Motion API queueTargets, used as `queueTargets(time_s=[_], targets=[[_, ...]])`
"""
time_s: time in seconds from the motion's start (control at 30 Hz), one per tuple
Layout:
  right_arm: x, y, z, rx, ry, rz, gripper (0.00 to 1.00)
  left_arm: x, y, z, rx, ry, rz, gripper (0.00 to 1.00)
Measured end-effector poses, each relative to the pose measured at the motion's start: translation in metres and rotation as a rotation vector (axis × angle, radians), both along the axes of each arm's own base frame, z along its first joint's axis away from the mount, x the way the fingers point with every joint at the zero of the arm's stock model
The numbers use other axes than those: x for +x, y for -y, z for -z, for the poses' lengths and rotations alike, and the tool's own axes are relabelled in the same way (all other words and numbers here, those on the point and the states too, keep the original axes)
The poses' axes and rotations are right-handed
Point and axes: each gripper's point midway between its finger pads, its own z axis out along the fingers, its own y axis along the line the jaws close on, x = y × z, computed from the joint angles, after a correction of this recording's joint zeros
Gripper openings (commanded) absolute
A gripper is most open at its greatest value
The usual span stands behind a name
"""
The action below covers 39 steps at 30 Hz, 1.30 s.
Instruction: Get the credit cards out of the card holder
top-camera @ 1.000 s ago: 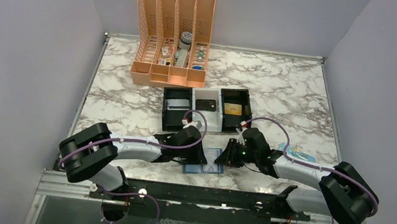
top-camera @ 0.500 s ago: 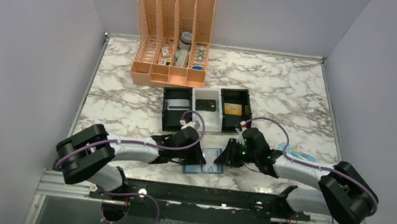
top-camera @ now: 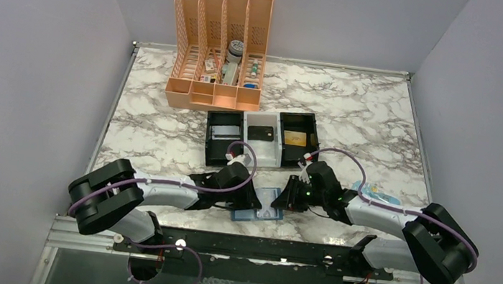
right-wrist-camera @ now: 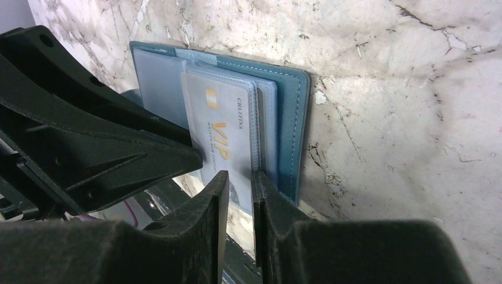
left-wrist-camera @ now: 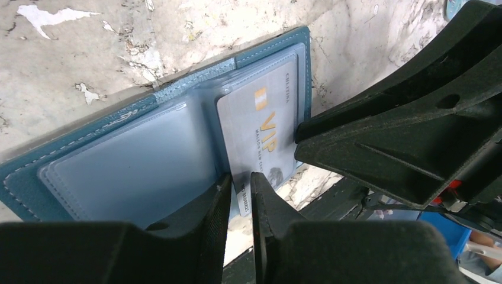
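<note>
The light-blue card holder lies open near the table's front edge, seen close in the left wrist view and the right wrist view. A pale grey credit card marked VIP sticks partway out of its clear sleeve toward the front edge. My left gripper has its jaws nearly together on the card's protruding corner. My right gripper comes in from the other side, with its jaws nearly together at the sleeve's lower edge. A black card lies in the tray.
A black-and-white three-compartment tray stands just behind the grippers, with a grey card and a gold card in its outer compartments. An orange file rack stands at the back. A pale blue-and-white packet lies right. The black front rail runs close below the holder.
The left arm's elbow has drifted slightly left. The holder's left end has shifted a little. The right arm has not visibly moved.
</note>
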Motion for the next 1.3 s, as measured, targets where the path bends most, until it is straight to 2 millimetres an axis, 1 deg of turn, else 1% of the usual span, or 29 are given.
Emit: queueTargets(time_s=[0.23,0.47,0.57,0.63,0.8,0.97,1.17,1.3], targets=[[0.0,0.0,0.0,0.0,-0.001,0.0,0.21,-0.001,-0.001,-0.001,-0.009,-0.002,-0.003,0.16],[0.001,-0.001,0.001,0.0,-0.001,-0.001,0.21,-0.003,-0.004,0.0,-0.015,-0.007,-0.011,0.16],[0.001,-0.002,0.002,0.003,-0.002,-0.003,0.21,-0.004,-0.006,-0.001,-0.022,-0.005,-0.016,0.31],[0.002,-0.003,0.001,0.004,-0.001,-0.004,0.21,-0.005,-0.007,-0.004,-0.03,-0.005,-0.021,0.33],[0.002,-0.003,0.001,0.007,-0.001,-0.006,0.21,-0.005,-0.006,-0.006,-0.039,-0.004,-0.025,0.27],[0.002,-0.003,0.001,0.008,-0.001,-0.006,0.21,-0.004,-0.005,-0.005,-0.044,-0.008,-0.03,0.09],[0.002,-0.003,0.001,0.008,-0.001,-0.006,0.21,-0.007,-0.01,0.002,-0.045,-0.033,-0.057,0.0],[0.002,-0.003,0.001,0.006,-0.001,-0.006,0.21,-0.008,-0.017,-0.002,-0.06,-0.024,-0.082,0.0]])
